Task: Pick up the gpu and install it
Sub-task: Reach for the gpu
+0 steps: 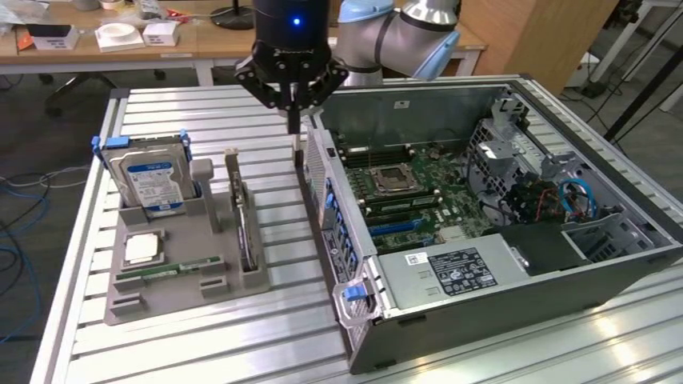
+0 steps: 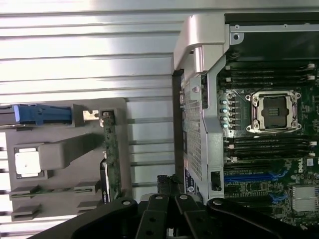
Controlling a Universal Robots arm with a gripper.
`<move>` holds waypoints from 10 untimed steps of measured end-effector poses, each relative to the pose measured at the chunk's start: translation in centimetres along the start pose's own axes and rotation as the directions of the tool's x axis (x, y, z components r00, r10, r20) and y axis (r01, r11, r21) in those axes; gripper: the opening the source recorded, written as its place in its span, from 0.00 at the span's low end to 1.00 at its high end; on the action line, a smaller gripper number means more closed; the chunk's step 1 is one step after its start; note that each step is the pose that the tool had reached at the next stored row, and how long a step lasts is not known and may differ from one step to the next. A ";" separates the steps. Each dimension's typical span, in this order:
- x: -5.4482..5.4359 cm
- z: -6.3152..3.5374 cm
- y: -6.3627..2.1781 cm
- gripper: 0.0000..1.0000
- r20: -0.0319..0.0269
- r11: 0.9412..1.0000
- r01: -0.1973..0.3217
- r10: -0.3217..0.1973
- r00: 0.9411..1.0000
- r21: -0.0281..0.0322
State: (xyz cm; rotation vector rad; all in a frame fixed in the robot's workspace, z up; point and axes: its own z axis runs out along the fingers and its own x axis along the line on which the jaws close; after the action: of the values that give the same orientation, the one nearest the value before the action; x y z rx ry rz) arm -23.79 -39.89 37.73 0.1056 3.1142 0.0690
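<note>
1. The gpu [image 1: 245, 220] stands on its long edge in a slot of the grey holder [image 1: 203, 240], which lies on the slatted metal bench [image 1: 192, 108].
2. In the exterior view the card sits lower than the tool [image 1: 293, 120], to that view's left of it and nearer the camera. The two are apart and nothing links them.
3. In the wrist view the gpu [image 2: 111, 154] shows edge-on as a thin green strip with dark parts along one face. It runs along the side of the holder [image 2: 65, 149] that faces the computer case [image 2: 199, 45].
4. The tool hangs from the arm [image 1: 411, 36] above the strip of bare bench between the holder and the open computer case [image 1: 513, 312], close to the case's far corner.
5. Its fingers are pressed together into one narrow point. They clamp nothing and touch neither the card, the holder nor the case.
6. In the wrist view the tool [image 2: 168, 185] lies between the card and the case wall, over bare bench [image 2: 89, 50].
7. The same holder also carries a hard drive [image 1: 155, 178] with a blue frame, a processor chip [image 1: 142, 250] and a memory stick [image 1: 171, 270].
8. Inside the case the motherboard [image 1: 427, 188] lies exposed, and its processor socket [image 2: 271, 110] is in plain sight.
</note>
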 end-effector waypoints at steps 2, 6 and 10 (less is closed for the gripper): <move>0.1 0.01 -0.01 0.11 0.000 1.000 0.000 0.000 1.000 0.000; 0.4 0.03 -0.04 0.11 0.000 1.000 0.000 0.000 1.000 0.000; 0.8 0.05 -0.08 0.11 0.000 1.000 0.000 0.000 1.000 0.000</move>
State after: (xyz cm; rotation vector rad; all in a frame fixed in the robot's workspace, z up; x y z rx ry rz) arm -24.60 -39.91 37.66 0.1055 3.1142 0.0689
